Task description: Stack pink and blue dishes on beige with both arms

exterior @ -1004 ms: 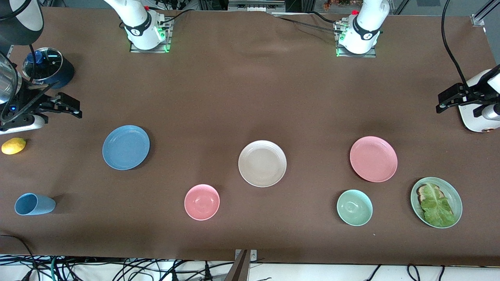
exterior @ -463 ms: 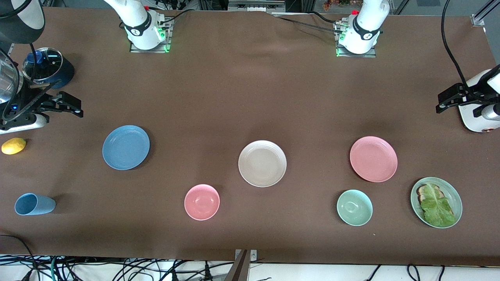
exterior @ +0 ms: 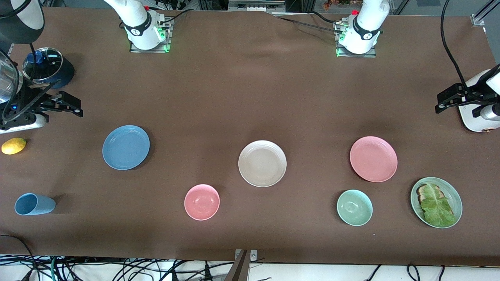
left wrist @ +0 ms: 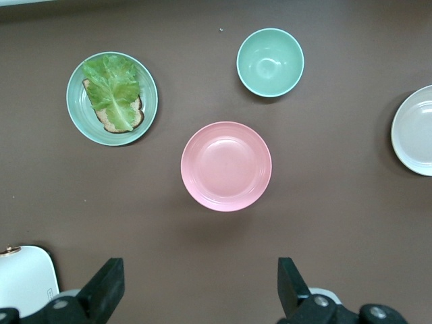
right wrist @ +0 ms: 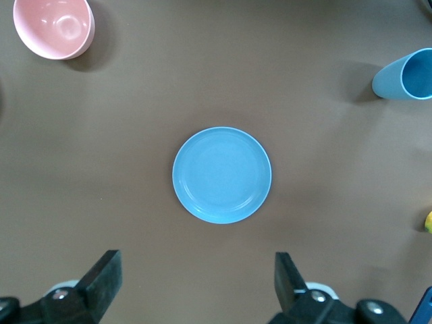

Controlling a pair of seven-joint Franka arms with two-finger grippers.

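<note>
Front view: beige plate (exterior: 262,163) sits mid-table, blue plate (exterior: 125,147) at its nine o'clock, pink plate (exterior: 373,159) at three. Left gripper (left wrist: 199,287) hangs spread above the pink plate; right gripper (right wrist: 196,283), also spread, above the blue plate.

The table (exterior: 242,97) is covered by a matte brown cloth that spans nearly the whole front view. The cloth lies flat and smooth, with a black cable near its edge farthest from the front camera, between the two mounting plates. Lighting is even and comes from overhead; it casts soft, short shadows on the cloth. Along the table edge nearest the front camera, a white floor strip (exterior: 336,273) carries a tangle of black cables (exterior: 117,269). A small metal bracket (exterior: 245,255) is fixed at the middle of that edge. An aluminium frame profile (exterior: 482,13) stands at the corner toward the left arm's end.
</note>
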